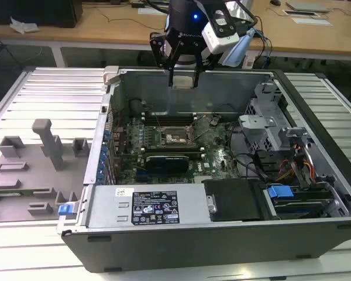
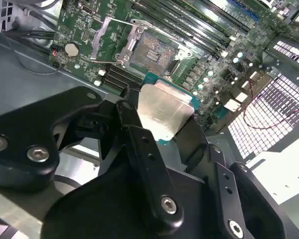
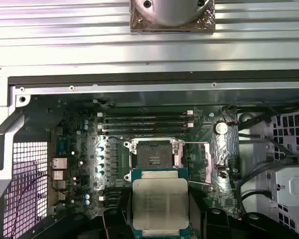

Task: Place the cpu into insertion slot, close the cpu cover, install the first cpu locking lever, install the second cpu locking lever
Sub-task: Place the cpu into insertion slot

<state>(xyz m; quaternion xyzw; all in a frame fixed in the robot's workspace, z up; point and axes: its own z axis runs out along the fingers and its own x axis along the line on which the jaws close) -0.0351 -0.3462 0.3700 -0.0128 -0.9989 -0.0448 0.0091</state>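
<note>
While the counter (image 1: pixel 52 88) carries the open computer case (image 1: pixel 222 240), the first step is in hand: the hand (image 1: pixel 183 81) pinches the cpu (image 3: pixel 160 201) by its edges above the case, well apart from the insertion slot (image 3: pixel 153 153). Seating it calls, I judge, for squaring chip to socket. The second wrist view makes plain what the exterior view leaves unclear: the cpu cover (image 2: pixel 111 36) swung open.

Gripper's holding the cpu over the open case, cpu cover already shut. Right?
No. The gripper holds the cpu over the open case, but the cpu cover stands open beside the bare insertion slot, as the second wrist view shows.
</note>
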